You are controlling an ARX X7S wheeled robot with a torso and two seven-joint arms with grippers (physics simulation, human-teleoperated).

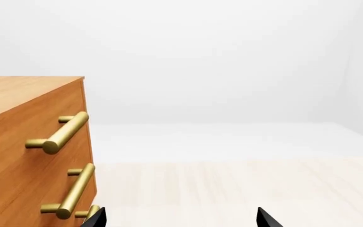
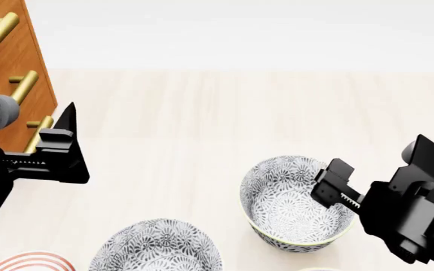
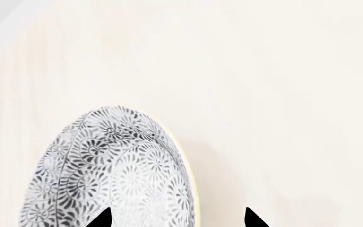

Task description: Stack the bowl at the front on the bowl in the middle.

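A grey floral bowl (image 2: 289,206) sits at the centre right of the head view; a second grey floral bowl (image 2: 156,248) lies nearer, at the lower left. I cannot tell which is the front bowl and which the middle one. My right gripper (image 2: 324,183) is open at the first bowl's right rim. In the right wrist view that bowl (image 3: 112,165) has one tip of the right gripper (image 3: 178,218) over its inside and the other outside the rim. My left gripper (image 2: 68,121) hangs open and empty beside the drawers, far from both bowls; the left gripper (image 1: 181,218) shows only pale surface between its tips.
A wooden drawer cabinet (image 2: 6,68) with brass handles (image 1: 64,132) stands at the left, close to the left arm. A red-striped dish (image 2: 32,261) peeks in at the bottom left corner. The bowls rest on a pale wood surface (image 2: 202,124).
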